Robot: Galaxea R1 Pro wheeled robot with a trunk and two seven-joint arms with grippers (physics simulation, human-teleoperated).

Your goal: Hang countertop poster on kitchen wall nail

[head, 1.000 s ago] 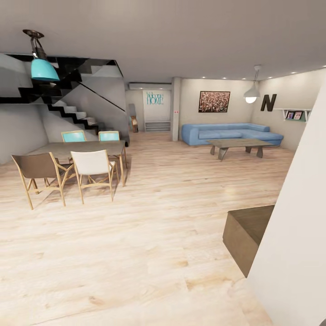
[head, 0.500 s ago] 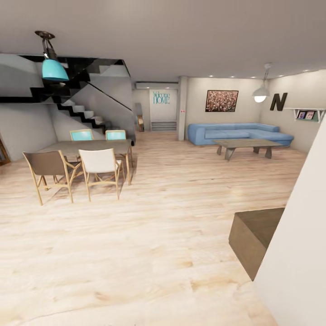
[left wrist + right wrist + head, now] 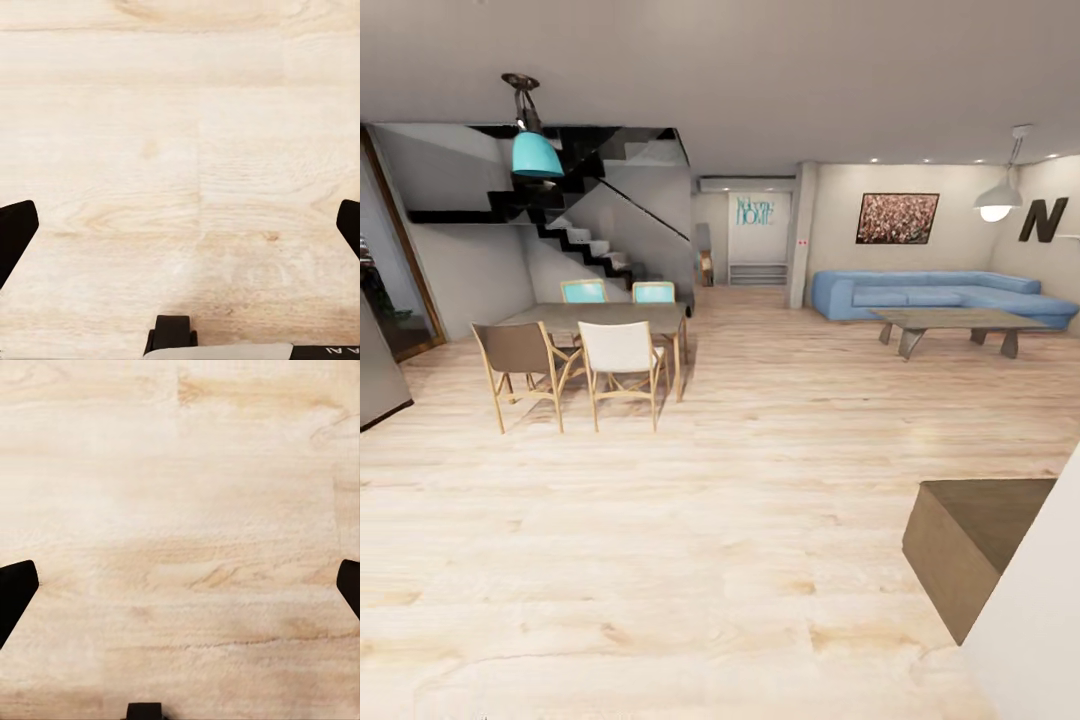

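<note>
Open living and dining room over a pale wooden plank floor (image 3: 690, 520), with both grippers hanging above bare boards.

Going by size: the black open-tread staircase (image 3: 575, 215) climbs the far left wall; the long blue sofa (image 3: 930, 293) sits far right under a reddish-brown speckled framed painting (image 3: 897, 218); a low grey coffee table (image 3: 958, 327) stands just before it. The grey dining desk (image 3: 605, 318) has four wooden-legged chairs around it, below a turquoise pendant lamp (image 3: 536, 152). A brown block (image 3: 975, 535) juts in at lower right. The left gripper (image 3: 180, 225) and right gripper (image 3: 180, 585) each have their dark fingers (image 3: 15, 232) spread wide, holding nothing. The poster is nowhere near the fingers; its place cannot be told.
</note>
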